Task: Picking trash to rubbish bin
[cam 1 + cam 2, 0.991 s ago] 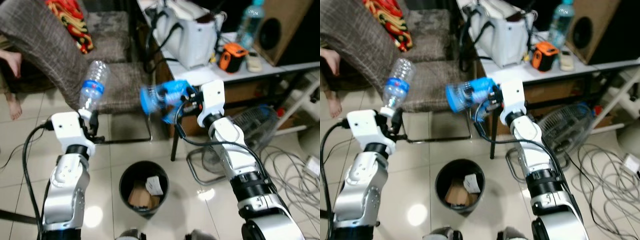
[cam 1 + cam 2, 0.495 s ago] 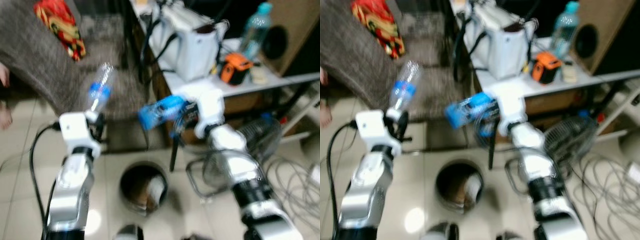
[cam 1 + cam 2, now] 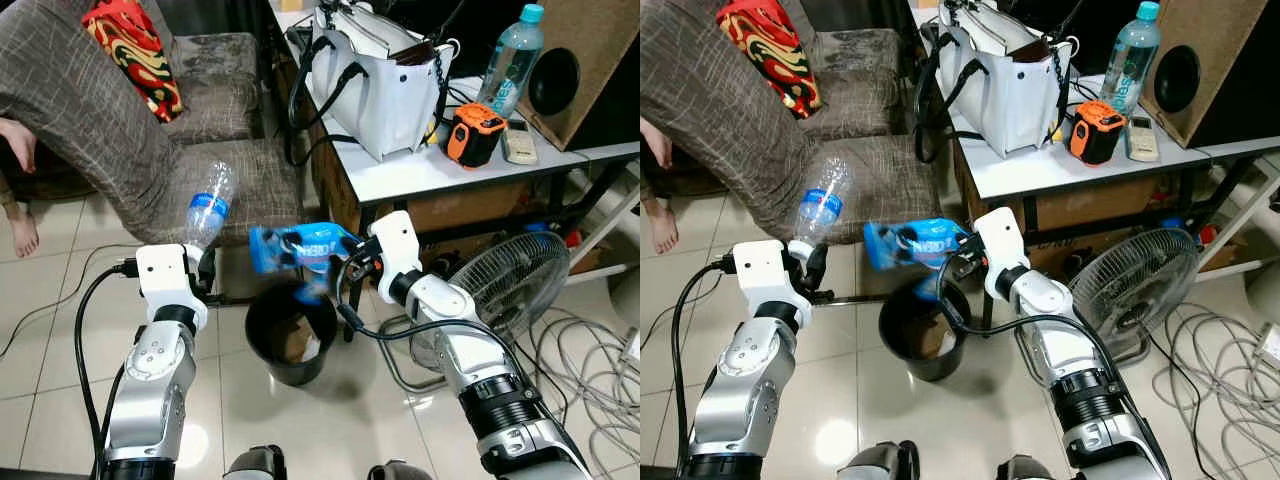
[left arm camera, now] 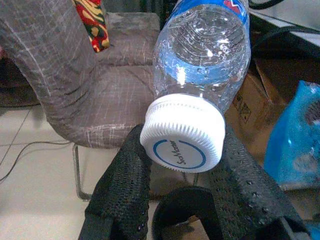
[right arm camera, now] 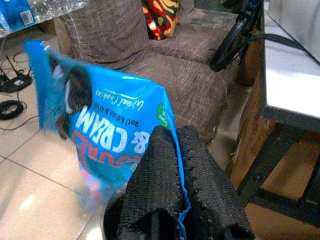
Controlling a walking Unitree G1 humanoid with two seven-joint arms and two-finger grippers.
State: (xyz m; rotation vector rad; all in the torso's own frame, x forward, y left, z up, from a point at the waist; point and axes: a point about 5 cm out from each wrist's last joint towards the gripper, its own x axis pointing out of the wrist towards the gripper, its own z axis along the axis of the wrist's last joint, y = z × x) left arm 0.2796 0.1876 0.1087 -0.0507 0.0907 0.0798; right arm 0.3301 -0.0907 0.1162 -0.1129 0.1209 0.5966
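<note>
Holding: right gripper [image 3: 352, 262] pinches blue cookie wrapper [image 3: 295, 246] above the rubbish bin [image 3: 262, 340].
Left gripper [image 4: 175, 200]: clamped on clear bottle [image 3: 207, 208] at the cap end, beside the bin.
Handling: wrapper light, floppy, likely crinkly; edge pinch suits. Bottle light, slick, crushable.

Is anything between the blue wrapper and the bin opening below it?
Nothing visible. The right hand holds the blue wrapper just above the black bin, whose open mouth shows some trash inside. The left hand holds its bottle off to the side.
</note>
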